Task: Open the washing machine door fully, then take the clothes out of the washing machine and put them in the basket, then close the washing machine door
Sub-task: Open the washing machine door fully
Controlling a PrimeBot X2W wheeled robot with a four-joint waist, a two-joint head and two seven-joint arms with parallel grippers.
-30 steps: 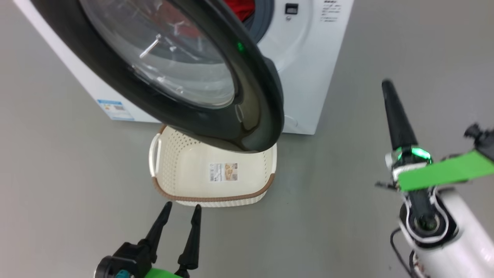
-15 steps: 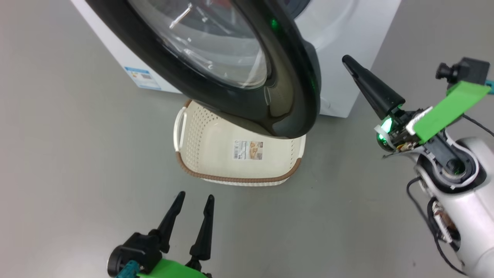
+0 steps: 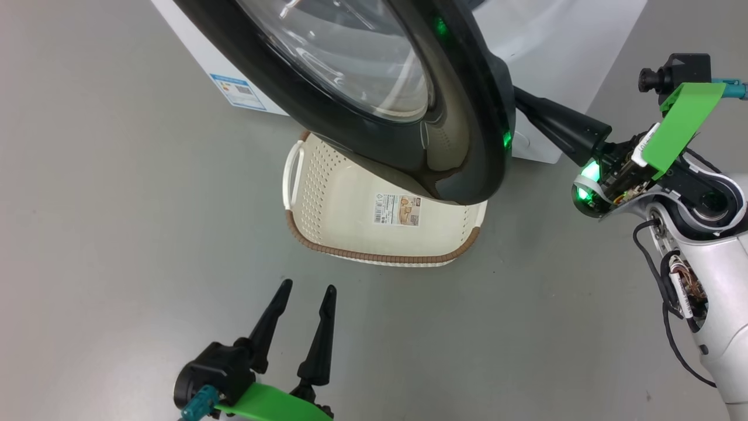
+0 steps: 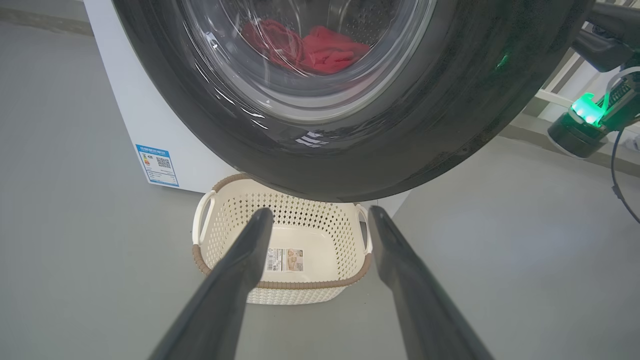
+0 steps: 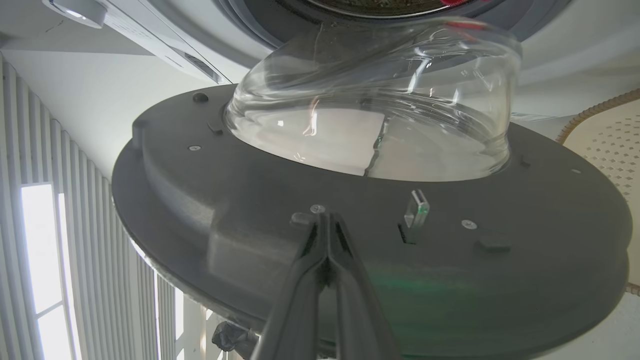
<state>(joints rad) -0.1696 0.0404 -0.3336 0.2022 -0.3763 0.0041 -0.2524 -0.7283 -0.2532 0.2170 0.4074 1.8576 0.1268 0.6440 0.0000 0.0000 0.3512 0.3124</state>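
A round door (image 3: 476, 134) with a wide black rim stands partly open from a white washing machine (image 3: 561, 58). It juts out toward the viewer, and its lower edge overhangs a cream basket (image 3: 374, 256) on the grey floor (image 3: 117, 204) just in front of the machine. Red clothes (image 4: 320, 50) lie inside the drum, seen through the door's glass in the left wrist view.

The right gripper (image 5: 325, 222) is clenched, its two fingers pressed together and holding nothing. Its tip rests on the grey inner face of the door, just below the bulging glass bowl (image 5: 370, 125). The left gripper (image 3: 308, 286) is held high over the floor, well above and back from the basket. Its fingers are spread and hold nothing.

The step in hand looks like pushing the door fully open. To do it well, the closed tip should press on the flat plastic ring, not the curved glass, where it would likely slip. The small clear latch piece beside the tip is best avoided too. The push should follow the door's own arc around its hinge, not a straight line. The door probably needs to swing clear of the basket, so that clothes can later drop in. The left arm is best kept out of the door's path.
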